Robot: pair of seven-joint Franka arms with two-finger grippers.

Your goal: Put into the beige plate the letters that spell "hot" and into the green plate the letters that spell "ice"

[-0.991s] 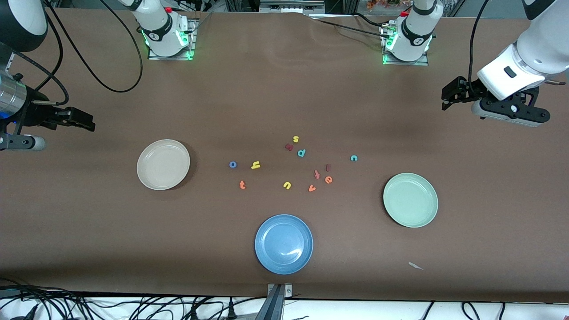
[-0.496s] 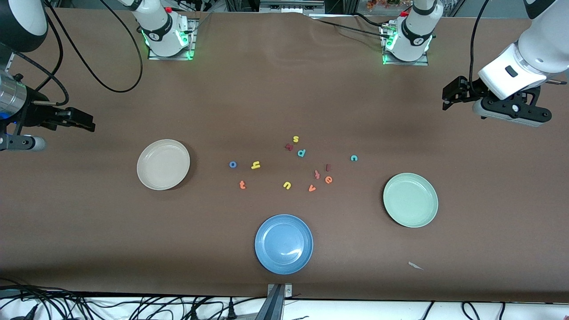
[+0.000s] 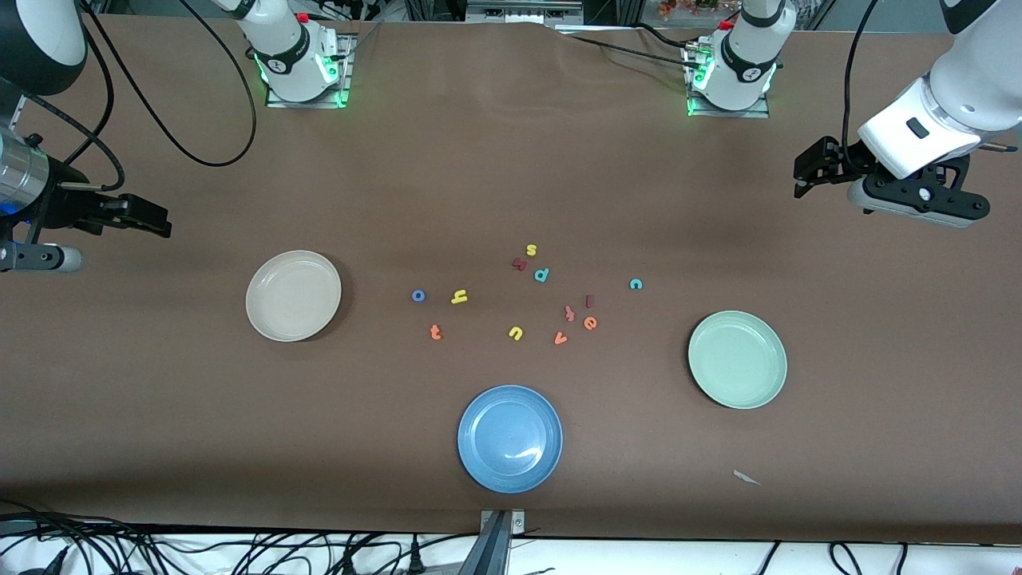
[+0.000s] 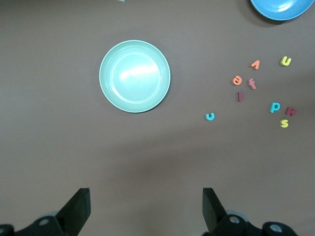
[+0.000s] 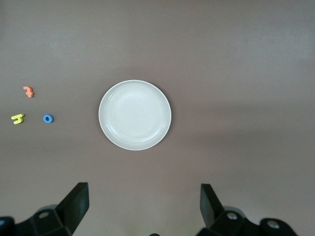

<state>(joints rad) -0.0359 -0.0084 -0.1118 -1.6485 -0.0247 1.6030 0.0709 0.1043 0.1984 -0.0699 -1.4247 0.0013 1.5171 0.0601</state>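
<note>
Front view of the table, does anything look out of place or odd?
One thing: a small pale scrap lies on the brown table, nearer the camera than the pale mint-green plate. It matches neither letters nor plates.

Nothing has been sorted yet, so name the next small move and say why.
Probably bring the right gripper down over the blue "o", the letter nearest the beige plate. Both plates, beige and green plate, hold nothing, all the letters lie on the table, and both grippers, the left gripper too, hang open at the table's ends.

blue plate (image 4: 280, 9): wholly in view | dark red letter (image 3: 519, 263): perhaps unreadable, too small
</note>
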